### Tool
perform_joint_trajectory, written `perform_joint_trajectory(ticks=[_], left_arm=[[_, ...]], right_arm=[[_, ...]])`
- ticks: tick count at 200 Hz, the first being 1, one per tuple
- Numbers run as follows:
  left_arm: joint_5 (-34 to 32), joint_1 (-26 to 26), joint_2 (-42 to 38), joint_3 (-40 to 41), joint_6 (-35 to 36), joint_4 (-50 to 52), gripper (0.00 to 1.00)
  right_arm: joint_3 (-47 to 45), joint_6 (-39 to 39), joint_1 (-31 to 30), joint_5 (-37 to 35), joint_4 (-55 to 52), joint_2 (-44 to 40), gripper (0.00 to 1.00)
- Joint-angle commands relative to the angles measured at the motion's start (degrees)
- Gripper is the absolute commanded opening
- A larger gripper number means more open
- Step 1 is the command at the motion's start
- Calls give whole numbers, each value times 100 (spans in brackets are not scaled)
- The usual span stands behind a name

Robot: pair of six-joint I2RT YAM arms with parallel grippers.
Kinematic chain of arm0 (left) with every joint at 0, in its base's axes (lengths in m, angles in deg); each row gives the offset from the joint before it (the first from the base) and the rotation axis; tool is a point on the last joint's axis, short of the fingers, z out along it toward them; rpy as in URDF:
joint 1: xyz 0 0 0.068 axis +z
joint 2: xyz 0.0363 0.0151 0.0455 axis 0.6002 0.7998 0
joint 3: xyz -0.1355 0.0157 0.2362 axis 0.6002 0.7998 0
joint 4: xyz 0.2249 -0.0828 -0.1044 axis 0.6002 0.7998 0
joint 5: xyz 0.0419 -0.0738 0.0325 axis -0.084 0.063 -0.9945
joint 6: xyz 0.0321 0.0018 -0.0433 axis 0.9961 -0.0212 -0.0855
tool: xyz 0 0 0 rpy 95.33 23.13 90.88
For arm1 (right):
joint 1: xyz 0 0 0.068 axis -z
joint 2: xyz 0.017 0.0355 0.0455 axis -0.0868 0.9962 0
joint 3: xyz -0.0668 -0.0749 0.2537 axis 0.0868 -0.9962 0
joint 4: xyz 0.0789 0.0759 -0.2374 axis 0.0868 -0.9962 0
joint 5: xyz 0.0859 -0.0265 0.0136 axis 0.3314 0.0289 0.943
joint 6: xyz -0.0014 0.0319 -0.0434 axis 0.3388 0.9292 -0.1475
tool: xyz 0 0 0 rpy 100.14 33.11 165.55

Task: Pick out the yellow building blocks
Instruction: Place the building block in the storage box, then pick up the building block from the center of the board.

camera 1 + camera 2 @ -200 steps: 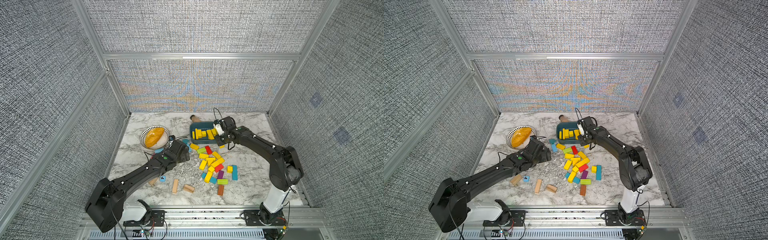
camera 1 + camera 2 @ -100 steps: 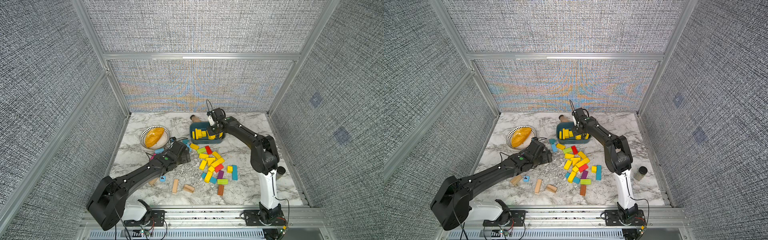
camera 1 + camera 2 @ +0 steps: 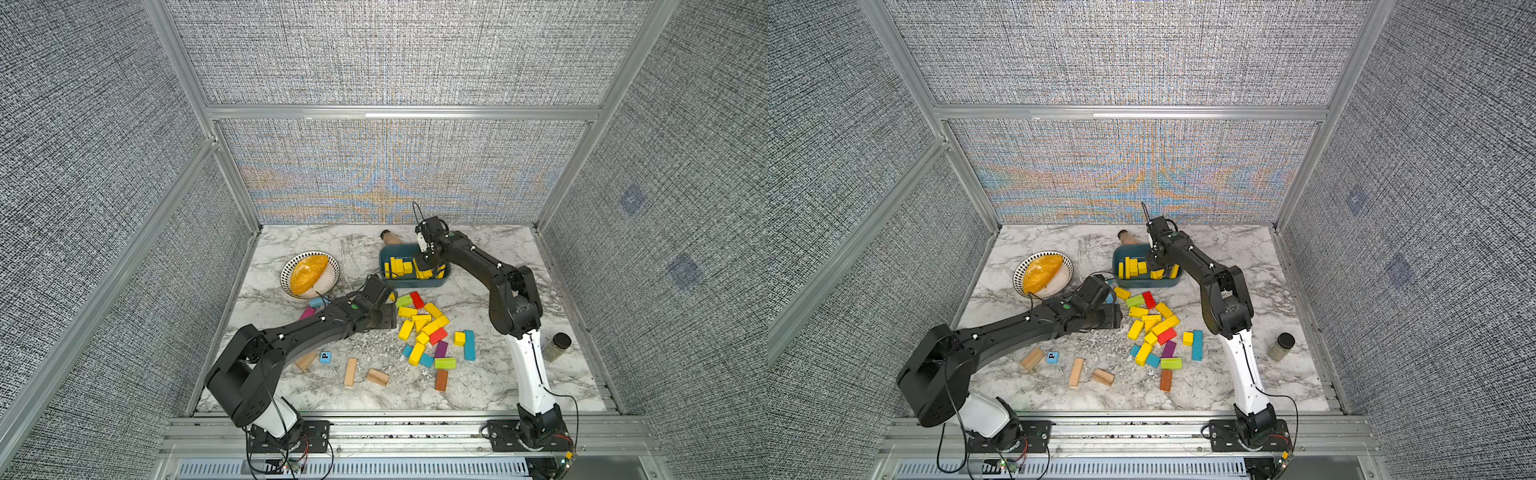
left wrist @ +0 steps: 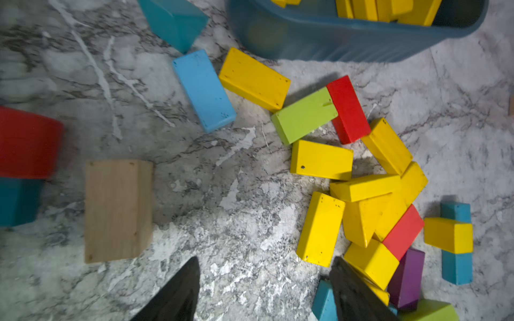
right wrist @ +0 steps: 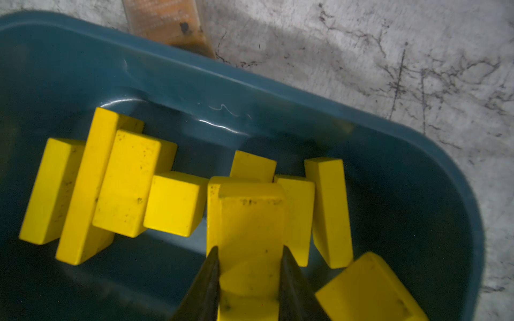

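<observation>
right wrist view shows the right claw pinching a yellow block inside the blue bin, while the left claw is spread and empty.

The yellow blocks number about twenty: ten lie on the table and about ten are in the bin. There are three red blocks, two lime blocks, one purple block and one pink block. The blue or teal blocks come to about seven across the views, one of them a letter cube. Four pale wood blocks show, one only in the left wrist view, plus one brown block. There is one bowl with one orange lump in it, one bin, two jars and two arms.
</observation>
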Motion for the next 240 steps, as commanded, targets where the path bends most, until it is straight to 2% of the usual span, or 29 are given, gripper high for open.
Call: perform_joint_trajectory(ticks=[1, 26, 55, 103, 138, 181, 240], left_arm=[[504, -97, 202, -213, 305, 336, 75], [785, -187, 438, -410, 538, 709, 75], [974, -317, 720, -722, 916, 1161, 71], [825, -520, 1344, -1346, 1265, 1774, 64], [625, -526, 1653, -1670, 1279, 1908, 59], [616, -534, 2112, -2146, 1389, 1996, 48], [367, -620, 2340, -2474, 1468, 2264, 47]], right_arm=[[125, 52, 7, 78, -44, -30, 38], [145, 52, 27, 78, 83, -378, 44], [-147, -5, 36, 43, 316, -1073, 45], [-2300, 245, 50, -1, 1302, -2819, 45], [-3757, 599, 50, 353, 1883, -3784, 45], [-4594, 799, 45, 441, 2101, -4339, 45], [-4699, 750, 60, 476, 2158, -4454, 45]])
